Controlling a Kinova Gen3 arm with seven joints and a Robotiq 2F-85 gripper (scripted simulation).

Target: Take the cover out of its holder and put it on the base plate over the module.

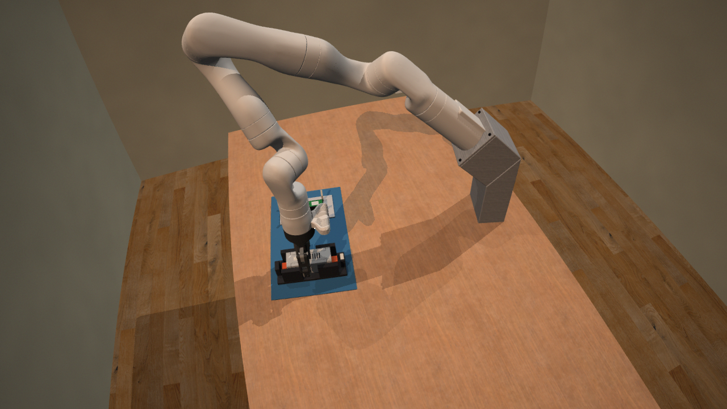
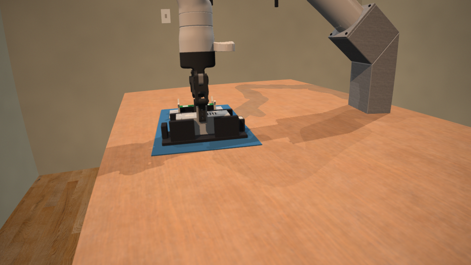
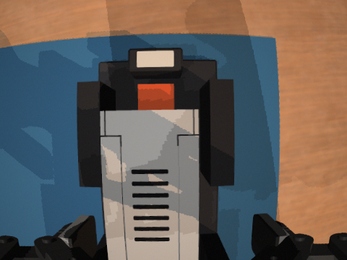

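Note:
The light grey cover (image 1: pixel 325 257) (image 2: pixel 205 128) (image 3: pixel 150 152) sits in the black holder (image 1: pixel 292 275) (image 2: pixel 227 126) (image 3: pixel 222 133), slotted top up. My gripper (image 1: pixel 304 265) (image 2: pixel 201 115) (image 3: pixel 173 234) is open and points down over the cover's middle. Its fingers stand apart on either side of the cover; in the wrist view a gap shows between each finger and the cover. In the exterior view the near fingertip reaches below the cover's top edge; the far one is hidden. Behind, the green-topped module (image 1: pixel 315 203) (image 2: pixel 188 106) sits on the light grey base plate (image 1: pixel 330 208) (image 2: pixel 172 113), partly hidden.
Upright pale posts (image 1: pixel 321 193) (image 2: pixel 214 104) stand by the module. The holder's side walls flank the cover near its ends, and an orange block (image 1: pixel 334 258) (image 3: pixel 155 95) shows at one end. A blue mat (image 1: pixel 284 292) (image 2: pixel 210 147) (image 3: pixel 249 54) lies under everything.

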